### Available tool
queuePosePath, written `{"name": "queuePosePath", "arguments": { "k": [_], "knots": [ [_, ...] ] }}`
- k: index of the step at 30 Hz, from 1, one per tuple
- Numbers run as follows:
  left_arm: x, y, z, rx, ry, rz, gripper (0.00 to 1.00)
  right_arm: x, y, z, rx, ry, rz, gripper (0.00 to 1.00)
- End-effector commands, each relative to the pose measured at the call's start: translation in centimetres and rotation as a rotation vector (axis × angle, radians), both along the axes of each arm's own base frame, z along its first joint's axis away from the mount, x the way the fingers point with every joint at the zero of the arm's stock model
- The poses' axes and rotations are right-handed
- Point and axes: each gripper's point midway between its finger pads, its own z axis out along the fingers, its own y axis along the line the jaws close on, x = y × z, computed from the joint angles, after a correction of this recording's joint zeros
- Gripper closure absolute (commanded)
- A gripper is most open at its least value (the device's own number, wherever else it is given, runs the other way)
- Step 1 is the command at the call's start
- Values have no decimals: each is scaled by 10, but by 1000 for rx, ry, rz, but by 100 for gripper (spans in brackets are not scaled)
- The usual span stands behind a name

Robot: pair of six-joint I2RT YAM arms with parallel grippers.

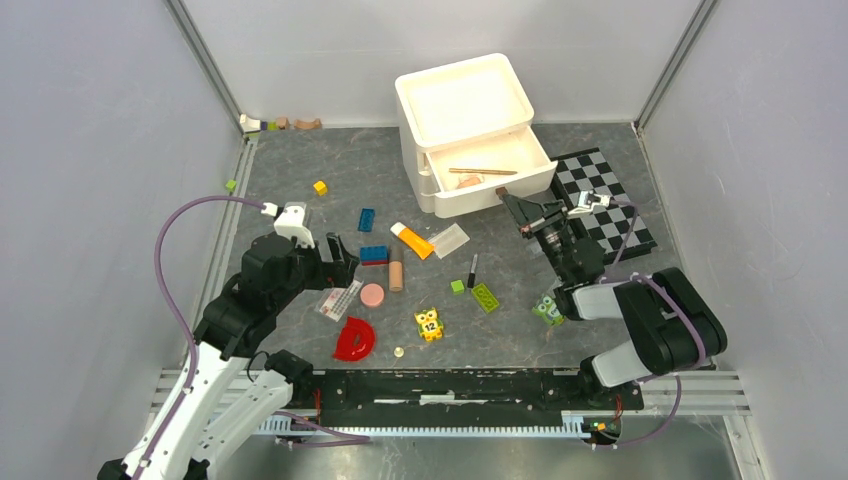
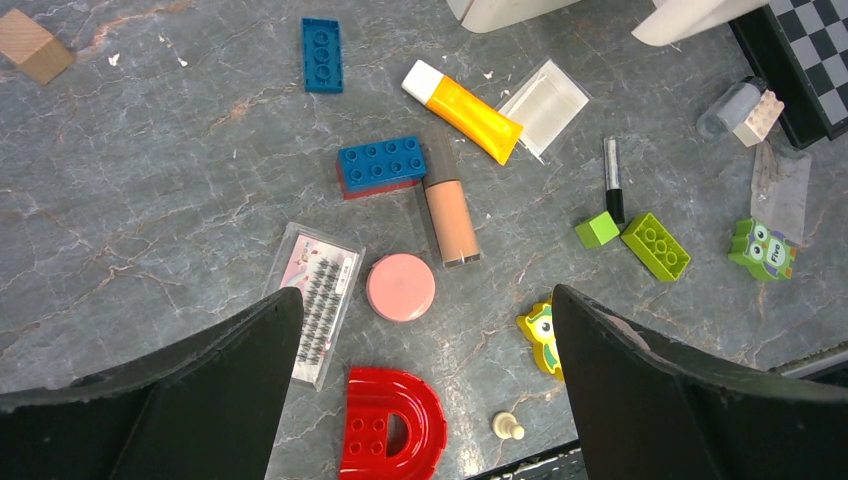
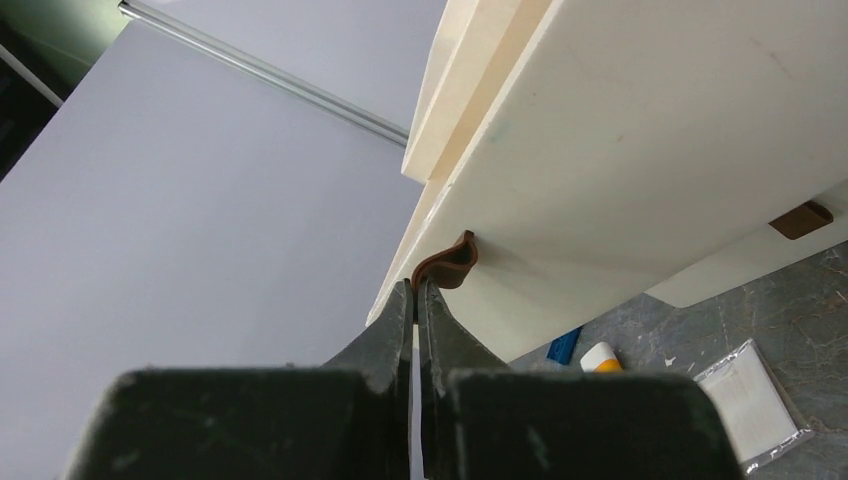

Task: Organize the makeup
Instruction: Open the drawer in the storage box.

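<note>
Hanging above the near-left part of the bench, the left tool has its fingers spread fully apart and grips nothing. Straight beneath it lies the pink disc, with the lash packet just beside it and the red half-ring nearer the arm bases. The disc is low and flat, so I judge that a descent could scrape the fingers over its rim and skid it, or catch the packet's edge or the half-ring instead. A little farther out, the beige stick lies right beside a blue brick and close to the orange tube; a loose pinch there could drag the toy along. The black pencil is thin and may roll, and the clear packet offers little to hold. Farther still, the right tool is pressed completely closed at the brown pull of the open drawer; whether it pinches the pull I cannot tell. A shove there could slide the white drawer unit or close the drawer. The bench is a grey marbled sheet, smooth-looking, with a checkerboard at its far right. Pale grey walls close in the left, right and back sides.
</note>
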Motion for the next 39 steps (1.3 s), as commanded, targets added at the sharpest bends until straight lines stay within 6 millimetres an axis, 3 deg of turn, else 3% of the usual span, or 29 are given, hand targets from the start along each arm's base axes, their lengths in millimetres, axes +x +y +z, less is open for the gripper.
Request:
{"name": "queuePosePath", "arguments": {
  "k": [1,7,11,17,21,25,34,39],
  "knots": [
    [5,-5,9,-29,-35,-6,0,-19,-5,24,-24,-118,-10,100],
    [5,-5,9,-29,-34,-6,0,-21,-4,15,-79,-94,-7,100],
    [5,-5,8,-27,-32,-5,0,-16,-2,9,-128,-65,-8,93],
    [5,-4,8,-26,-31,-4,0,-8,-8,-10,-298,10,-63,62],
    [5,-4,8,-26,-30,-3,0,-5,-29,-25,-475,89,-160,39],
    [6,-5,7,-23,-26,-4,0,-10,-59,-41,-638,194,-270,24],
    [6,-5,6,-21,-21,-3,0,-33,-114,-77,-861,430,-422,19],
    [6,-5,6,-21,-23,-2,0,-42,-126,-92,-893,507,-451,18]
  ]
}}
